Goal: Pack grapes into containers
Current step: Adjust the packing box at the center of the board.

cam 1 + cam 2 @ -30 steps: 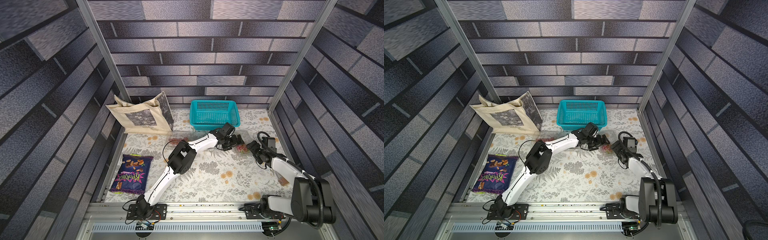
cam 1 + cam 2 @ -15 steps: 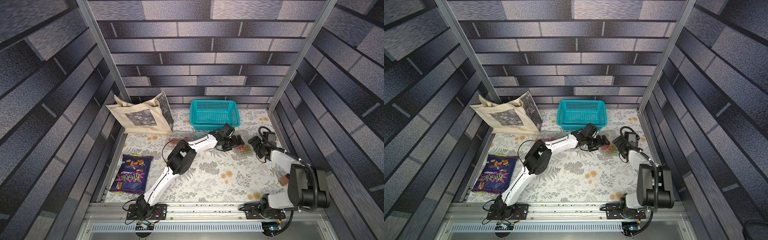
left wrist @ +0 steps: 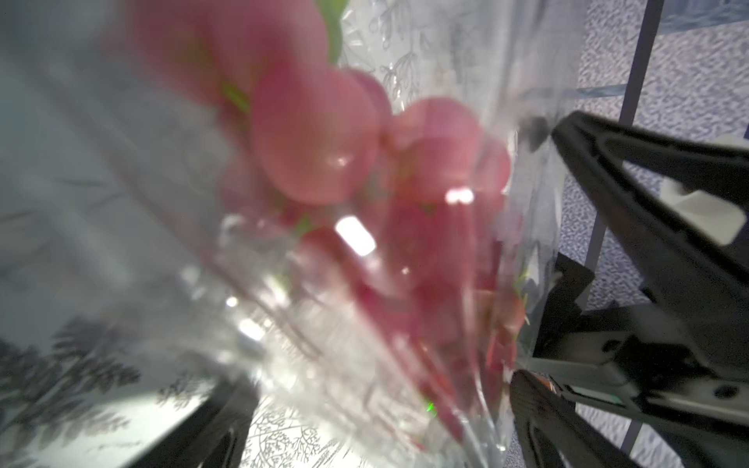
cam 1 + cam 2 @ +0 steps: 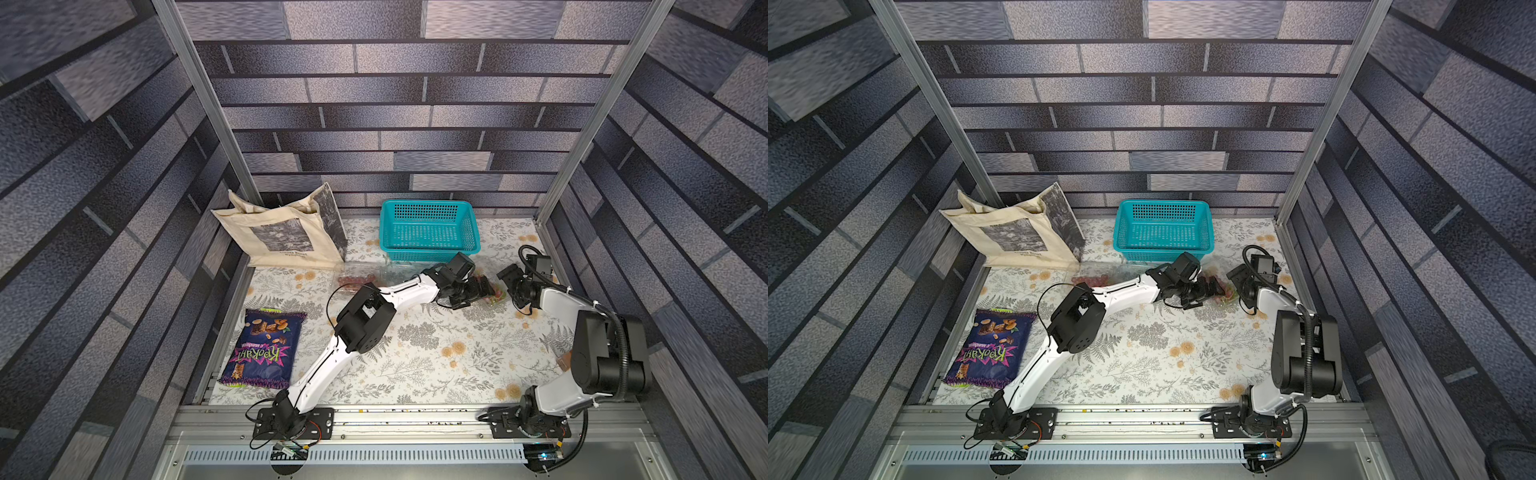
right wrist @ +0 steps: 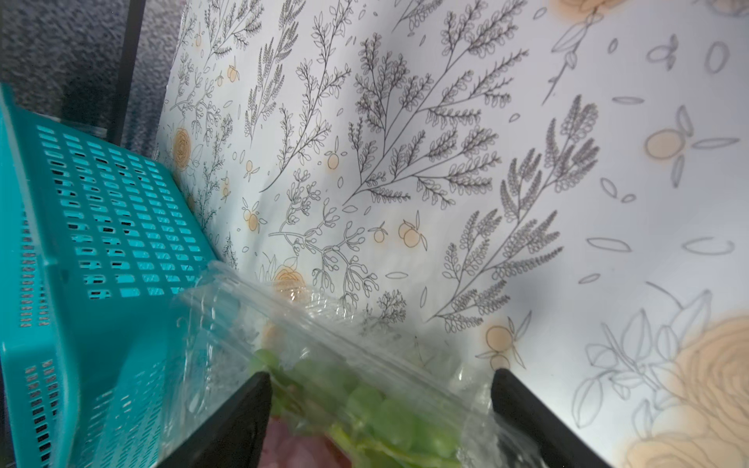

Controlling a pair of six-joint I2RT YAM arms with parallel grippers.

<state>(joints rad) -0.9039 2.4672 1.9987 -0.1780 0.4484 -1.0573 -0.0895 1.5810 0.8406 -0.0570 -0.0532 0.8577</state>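
Clear plastic container (image 5: 227,316) of pink and green grapes (image 3: 316,137) sits on the counter (image 5: 446,121), my left pincer (image 3: 377,397) and right pincer (image 5: 381,379) both spread wide open around it.

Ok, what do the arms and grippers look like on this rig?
Both arms, left arm and right arm, have white link shells and black joint housings. Thin black cables loop alongside; the right carries a ribbed black hose. The left gripper and right gripper are black.
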